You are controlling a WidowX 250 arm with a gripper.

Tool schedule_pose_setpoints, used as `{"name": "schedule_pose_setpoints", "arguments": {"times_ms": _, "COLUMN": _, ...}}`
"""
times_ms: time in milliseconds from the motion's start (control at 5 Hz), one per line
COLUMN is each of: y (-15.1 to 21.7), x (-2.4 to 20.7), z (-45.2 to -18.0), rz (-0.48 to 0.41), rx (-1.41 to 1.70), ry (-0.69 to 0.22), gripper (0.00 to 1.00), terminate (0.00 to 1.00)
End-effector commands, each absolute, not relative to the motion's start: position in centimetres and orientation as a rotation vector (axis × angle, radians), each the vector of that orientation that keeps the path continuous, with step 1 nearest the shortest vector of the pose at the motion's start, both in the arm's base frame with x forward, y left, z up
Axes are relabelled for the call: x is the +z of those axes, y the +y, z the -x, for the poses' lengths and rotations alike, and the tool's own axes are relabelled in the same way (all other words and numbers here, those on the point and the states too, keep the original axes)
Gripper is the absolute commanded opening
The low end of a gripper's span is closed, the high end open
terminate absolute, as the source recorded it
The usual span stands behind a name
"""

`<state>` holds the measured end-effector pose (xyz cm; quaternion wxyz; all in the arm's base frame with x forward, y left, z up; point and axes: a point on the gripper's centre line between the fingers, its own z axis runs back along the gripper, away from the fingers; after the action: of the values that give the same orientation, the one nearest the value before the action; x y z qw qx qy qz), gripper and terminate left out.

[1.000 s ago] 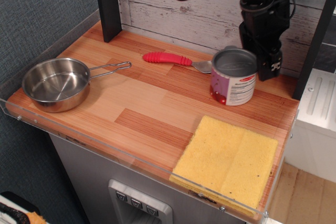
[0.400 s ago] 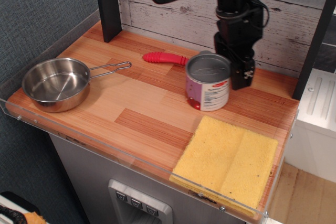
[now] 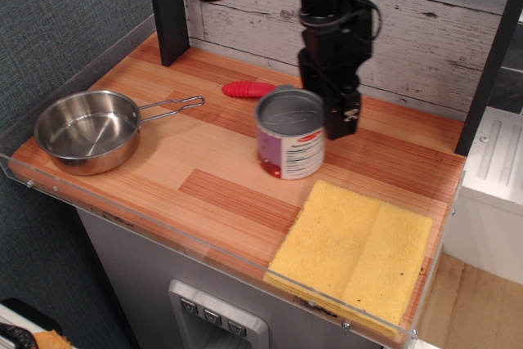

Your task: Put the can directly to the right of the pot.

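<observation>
The can [image 3: 290, 135] now sits near the middle of the frame, upright, its grey lid facing up and its purple, red and white label toward us. A second ago it was over at the right of the counter [image 3: 204, 177], beside the back edge; since then it has travelled leftward and a little toward the front. The black claw [image 3: 327, 108] has moved with it, clenched on the can's upper right and back side, one finger [image 3: 341, 112] plainly down along the can's right flank. Whether the can rests on the wood or hangs just above it, I cannot tell.

The red-handled utensil [image 3: 248, 89] behind the can has stayed put, but its metal end is now hidden by the can. The pot [image 3: 88, 130] is unchanged at the left of the frame, wire handle pointing right, well apart from the can. The yellow sponge cloth [image 3: 355, 247] remains at lower right, just below the can.
</observation>
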<state>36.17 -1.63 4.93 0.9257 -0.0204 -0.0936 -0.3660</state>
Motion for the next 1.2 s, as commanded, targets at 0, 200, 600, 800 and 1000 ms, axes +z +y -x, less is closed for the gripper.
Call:
{"name": "schedule_pose_setpoints", "arguments": {"times_ms": 0, "y": 0.3, "x": 6.9, "z": -34.0, "rz": 0.000, "rx": -0.719, "ry": -0.218, "gripper": 1.00, "terminate": 0.00}}
{"name": "schedule_pose_setpoints", "arguments": {"times_ms": 200, "y": 1.5, "x": 6.3, "z": -33.1, "rz": -0.004, "rx": -0.707, "ry": -0.188, "gripper": 1.00, "terminate": 0.00}}
{"name": "schedule_pose_setpoints", "arguments": {"times_ms": 600, "y": 3.8, "x": 5.8, "z": -30.7, "rz": -0.009, "rx": -0.674, "ry": -0.155, "gripper": 1.00, "terminate": 0.00}}
{"name": "schedule_pose_setpoints", "arguments": {"times_ms": 800, "y": 5.0, "x": 6.2, "z": -29.5, "rz": -0.008, "rx": -0.644, "ry": -0.153, "gripper": 1.00, "terminate": 0.00}}
{"name": "schedule_pose_setpoints", "arguments": {"times_ms": 1000, "y": 5.9, "x": 6.3, "z": -28.7, "rz": -0.012, "rx": -0.619, "ry": -0.144, "gripper": 1.00, "terminate": 0.00}}
